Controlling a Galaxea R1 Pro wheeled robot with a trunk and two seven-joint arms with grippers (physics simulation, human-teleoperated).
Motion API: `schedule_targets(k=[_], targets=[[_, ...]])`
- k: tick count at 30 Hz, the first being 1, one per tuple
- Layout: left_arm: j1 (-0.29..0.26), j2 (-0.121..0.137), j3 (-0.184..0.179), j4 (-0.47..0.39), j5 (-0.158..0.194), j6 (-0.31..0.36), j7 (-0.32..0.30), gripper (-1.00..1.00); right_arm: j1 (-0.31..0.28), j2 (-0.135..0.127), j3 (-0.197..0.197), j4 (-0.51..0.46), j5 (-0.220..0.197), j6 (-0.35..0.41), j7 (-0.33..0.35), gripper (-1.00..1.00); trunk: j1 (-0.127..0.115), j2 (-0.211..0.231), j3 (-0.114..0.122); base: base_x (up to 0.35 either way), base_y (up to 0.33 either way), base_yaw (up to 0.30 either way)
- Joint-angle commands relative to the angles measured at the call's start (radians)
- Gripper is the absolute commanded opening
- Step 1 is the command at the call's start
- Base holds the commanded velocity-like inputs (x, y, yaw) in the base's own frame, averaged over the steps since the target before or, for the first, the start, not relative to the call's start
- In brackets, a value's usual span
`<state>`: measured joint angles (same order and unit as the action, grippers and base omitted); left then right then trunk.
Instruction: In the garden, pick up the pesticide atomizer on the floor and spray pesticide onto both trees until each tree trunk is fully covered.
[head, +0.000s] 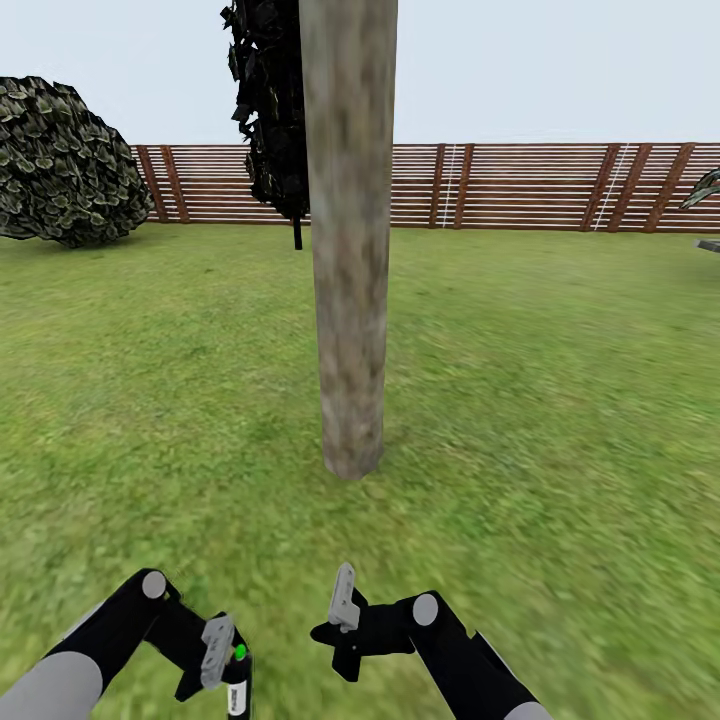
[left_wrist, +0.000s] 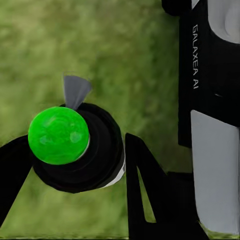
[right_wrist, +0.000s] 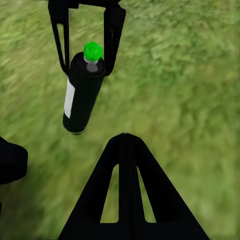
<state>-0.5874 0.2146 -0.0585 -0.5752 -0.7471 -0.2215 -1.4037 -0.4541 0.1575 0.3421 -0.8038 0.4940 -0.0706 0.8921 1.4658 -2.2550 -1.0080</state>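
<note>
While the robot faces one tree, both arms sit low over the grass, and the scene breaks down like this.

Tree trunk: a pale grey-tan mottled column, upright, dead ahead in the head view, its slightly flared base planted in the lawn beyond the two grippers.

Pesticide atomizer: a small dark bottle with a white label strip, and its top shows bright green here; it is off the ground, gripped near its cap. The head view has it at the lower left, well short of the trunk. The left wrist view looks onto the green top with a grey nozzle beside it.

Left gripper: closed around the bottle's upper end, a black finger on either side, seen from the right wrist camera; the head view places it at.

Right gripper: nothing between its fingers; it is shut. Two black fingers, closed together, fill the foreground of the right wrist view.

Backdrop: a brown slatted fence across the far edge, a rounded bush at the left, a near-black narrow tree behind the trunk.
</note>
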Motion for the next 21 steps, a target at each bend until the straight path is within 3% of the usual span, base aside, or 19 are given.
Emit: schedule_targets(k=[1,3,6,7,11,15,18,19,21], targets=[[0.001,0.008,0.001,0.000,-0.021,0.001,0.001,-1.00,0.000,-0.001,0.000,0.000,0.000,0.000,0.000,-1.00,0.000,0.000,0.000,0.000,0.000,0.000],[0.002,0.021,0.002,0.000,-0.047,0.002,0.002,-1.00,0.000,-0.003,0.000,0.000,0.000,0.000,0.001,-1.00,0.000,0.000,0.000,0.000,0.000,0.000],[0.004,0.066,0.005,0.000,-0.074,0.004,0.009,-1.00,0.000,-0.006,0.000,0.001,0.001,0.000,0.001,-1.00,0.000,0.000,0.000,0.000,0.000,0.000],[0.004,0.097,0.009,0.000,-0.077,0.007,0.011,-1.00,0.000,-0.007,-0.001,0.002,0.001,0.000,0.001,1.00,0.000,0.000,0.000,0.000,0.000,0.000],[0.006,0.150,0.038,0.000,-0.074,0.013,0.027,-1.00,0.000,-0.012,-0.005,0.022,0.001,-0.001,-0.001,1.00,0.000,0.000,0.000,0.000,0.000,0.000],[0.006,0.163,0.116,0.004,-0.072,0.018,0.143,-1.00,0.000,-0.035,-0.009,0.076,0.000,-0.002,-0.014,1.00,0.000,0.000,0.000,0.000,0.000,0.000],[0.006,0.154,0.214,0.054,-0.064,0.058,0.308,-1.00,0.001,-0.099,-0.024,0.103,-0.004,-0.005,-0.130,1.00,0.000,0.000,0.000,0.000,0.000,0.000],[0.006,0.142,0.260,0.088,-0.056,0.090,0.389,-1.00,0.002,-0.119,-0.048,0.121,-0.005,-0.005,-0.209,1.00,0.000,0.000,0.000,0.000,0.000,0.000],[0.006,0.112,0.318,0.134,-0.039,0.126,0.514,-1.00,0.005,-0.133,-0.093,0.186,-0.006,-0.006,-0.322,1.00,0.000,0.000,0.000,0.000,0.000,0.000]])
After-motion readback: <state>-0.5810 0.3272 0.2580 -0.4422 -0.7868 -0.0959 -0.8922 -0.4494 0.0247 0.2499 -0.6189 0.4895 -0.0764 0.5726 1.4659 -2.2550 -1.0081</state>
